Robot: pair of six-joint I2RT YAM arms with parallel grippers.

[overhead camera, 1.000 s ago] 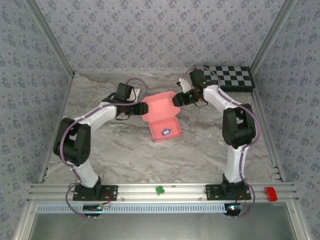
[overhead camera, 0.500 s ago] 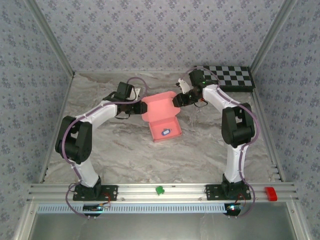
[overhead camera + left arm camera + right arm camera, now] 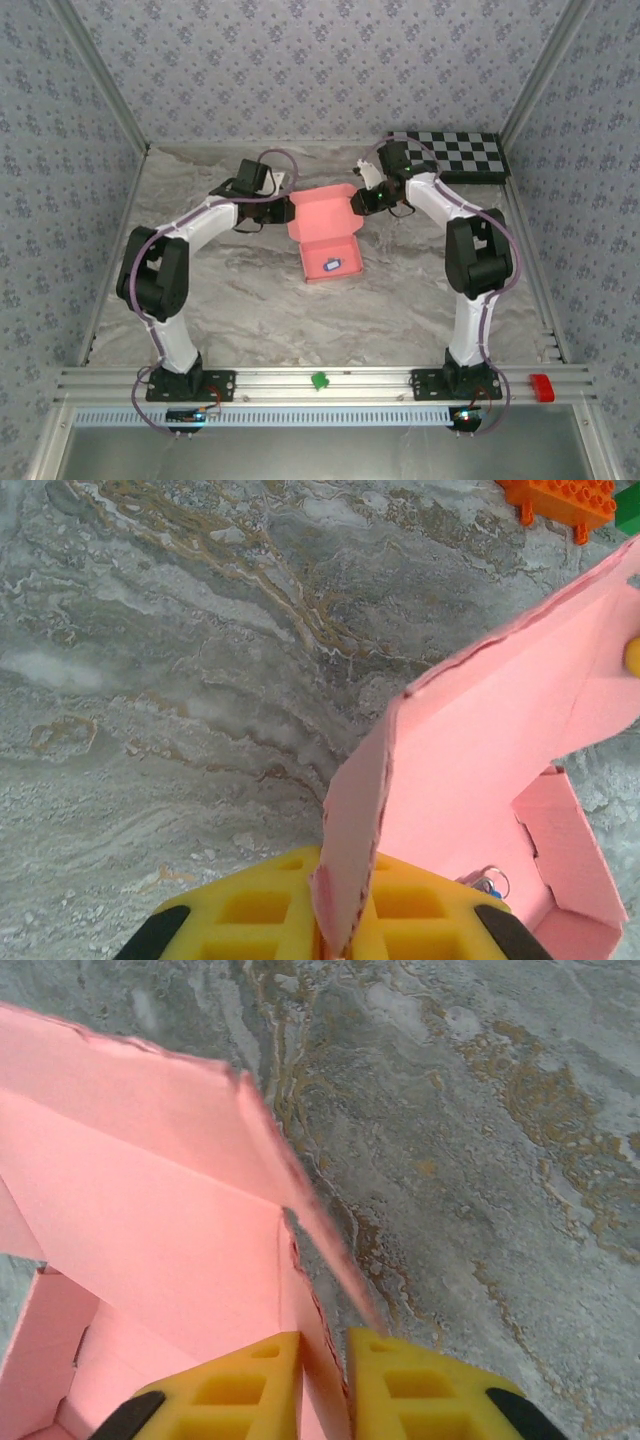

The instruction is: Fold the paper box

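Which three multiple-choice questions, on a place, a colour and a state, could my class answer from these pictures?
1. Where is the checkerboard? A: far right. B: near left. C: near middle.
2. What colour is the paper box? A: blue. B: green. C: salmon pink.
3. What is the left hand doing? A: hanging open. B: shut on a box flap. C: holding a pen.
Key: 1 A, it lies at the back right; 2 C, pink in every view; 3 B, its yellow pads pinch the card.
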